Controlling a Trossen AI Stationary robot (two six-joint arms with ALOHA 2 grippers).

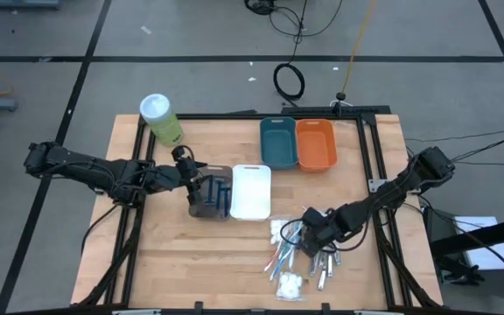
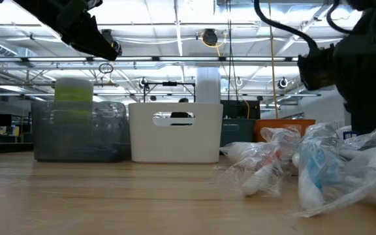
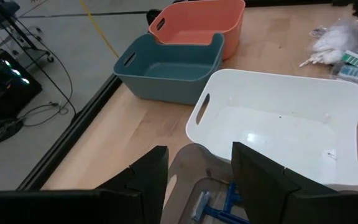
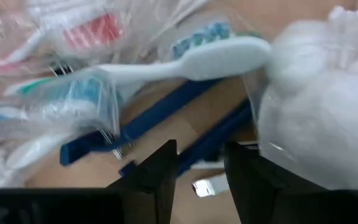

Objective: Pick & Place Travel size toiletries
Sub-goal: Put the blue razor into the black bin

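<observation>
Two tools at work. My right tool (image 1: pixel 312 229) is low over the heap of travel size toiletries (image 1: pixel 300 258) at about 5 o'clock on the counter (image 1: pixel 173 262); its fingers stand partly apart and grip nothing that I can see. My left tool (image 1: pixel 192 185) hangs over the clear brown bin (image 1: pixel 210 199) near counter centre, fingers likewise partly apart and empty.

Risks, as I judge them:
- Heap is tangled. Blue razor handles (image 4: pixel 160 118) lie crossed under a white toothbrush (image 4: pixel 191 62) and hard against a white soft pad packet (image 4: pixel 316 106). Closing here could catch two items, or only the slippery wrapping, and the piece would drop on the lift.
- Clear wrappers overlap; lifting one may drag its neighbours toward the counter edge at 5 o'clock.
- Razor handles lie flat, so a shallow close may skid off them.

What each view adds:
- Right wrist view alone shows which pieces sit between my fingers; from above the heap is a blur of colours.
- Left wrist view shows blue razors (image 3: pixel 219 202) already in the brown bin and the white bin (image 3: pixel 278 124) bare inside; teal bin (image 3: pixel 169 65) and orange bin (image 3: pixel 197 25) look empty.
- High view alone gives the layout: green canister (image 1: pixel 161 119) at 11 o'clock, the bins in a staggered run across centre.
- Low view shows wrapped items (image 2: pixel 305 163) piled loosely, some propped off the counter.
</observation>
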